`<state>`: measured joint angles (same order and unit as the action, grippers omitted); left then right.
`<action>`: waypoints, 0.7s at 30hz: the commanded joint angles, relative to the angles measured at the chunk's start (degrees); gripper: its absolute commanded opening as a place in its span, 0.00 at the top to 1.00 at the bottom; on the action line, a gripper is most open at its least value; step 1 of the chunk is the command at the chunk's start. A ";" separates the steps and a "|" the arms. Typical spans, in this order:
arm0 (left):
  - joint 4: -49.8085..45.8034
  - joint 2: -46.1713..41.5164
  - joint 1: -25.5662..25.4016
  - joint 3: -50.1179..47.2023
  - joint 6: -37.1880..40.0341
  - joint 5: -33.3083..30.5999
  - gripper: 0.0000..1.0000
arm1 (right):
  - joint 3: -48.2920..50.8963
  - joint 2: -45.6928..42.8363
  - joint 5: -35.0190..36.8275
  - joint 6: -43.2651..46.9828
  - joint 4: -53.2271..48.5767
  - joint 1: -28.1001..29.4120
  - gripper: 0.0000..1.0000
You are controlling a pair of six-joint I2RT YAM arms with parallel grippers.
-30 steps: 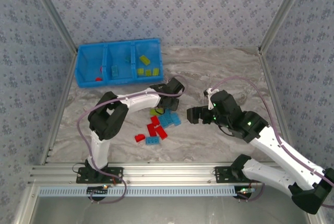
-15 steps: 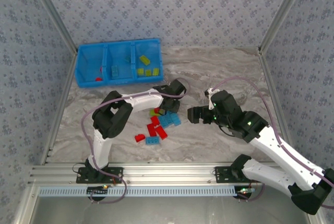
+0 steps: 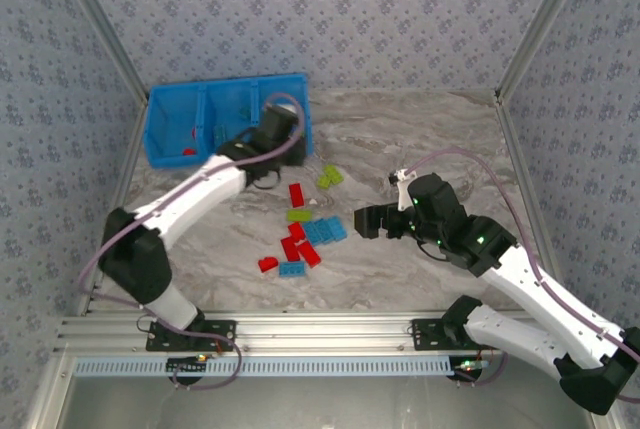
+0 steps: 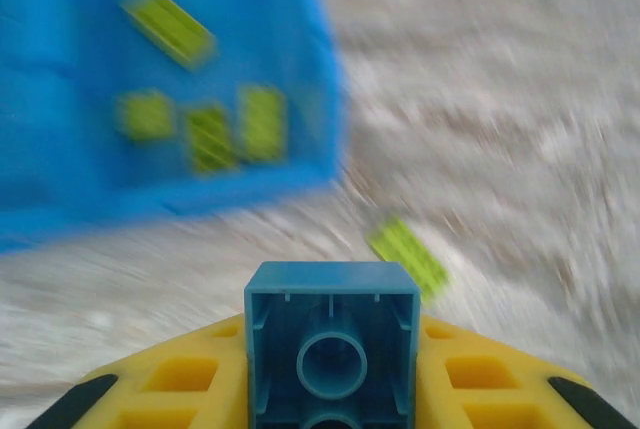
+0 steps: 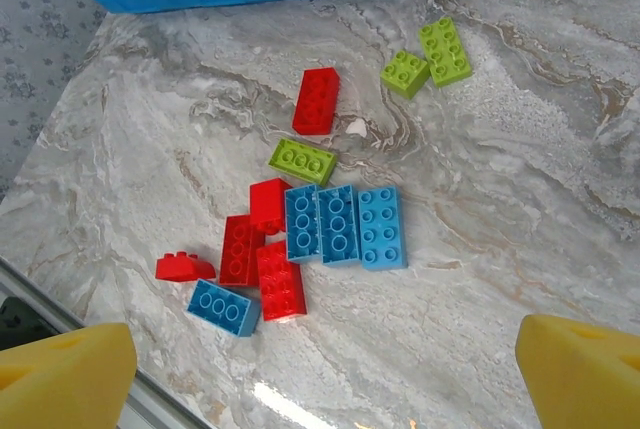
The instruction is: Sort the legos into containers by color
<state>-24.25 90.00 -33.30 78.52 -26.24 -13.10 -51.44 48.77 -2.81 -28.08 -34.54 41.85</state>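
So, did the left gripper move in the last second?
Yes. In the top view, the left gripper went from above the loose bricks toward the bin, now at its right end, holding a blue brick.

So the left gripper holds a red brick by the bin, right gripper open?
No, the brick is blue, not red, as the left wrist view shows. The left gripper is shut on it by the bin; the right gripper is open.
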 commanded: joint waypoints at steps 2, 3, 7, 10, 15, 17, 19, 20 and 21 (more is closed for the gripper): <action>-0.23 2.39 10.54 2.33 0.12 -4.48 0.74 | 0.81 -0.44 0.48 -0.26 1.41 -0.46 0.00; -0.29 4.71 13.24 4.27 0.20 -3.83 0.75 | 0.82 -0.44 0.52 -0.46 1.33 -0.48 0.00; -2.13 17.00 20.00 14.29 0.99 2.57 0.74 | 0.38 -0.73 0.86 -1.23 0.36 -0.50 0.00; -4.12 23.02 21.62 21.16 2.13 3.78 0.65 | 0.29 -1.78 1.34 -1.91 -2.15 -0.46 0.00; -6.33 22.93 22.44 25.30 2.18 5.16 0.41 | 1.40 -4.73 2.74 -2.99 -3.68 -0.36 0.00; -5.88 19.68 22.32 23.27 1.21 5.92 0.34 | 1.98 -5.64 3.22 -3.20 -3.60 -0.52 0.00; -5.54 15.47 21.76 19.80 -0.38 7.33 0.31 | 2.35 -5.80 3.43 -3.39 -3.23 -0.53 0.00; -6.21 13.57 21.42 18.21 -1.48 7.99 0.31 | 2.47 -5.80 3.37 -3.45 -2.95 -0.52 0.00; -7.44 11.38 20.85 16.53 -3.37 9.11 0.31 | 2.65 -5.69 3.34 -3.61 -2.50 -0.45 0.00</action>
<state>-29.41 109.34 -11.31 97.03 -26.50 -7.07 -49.78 43.22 -0.75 -30.55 -36.32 41.69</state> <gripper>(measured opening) 0.688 0.999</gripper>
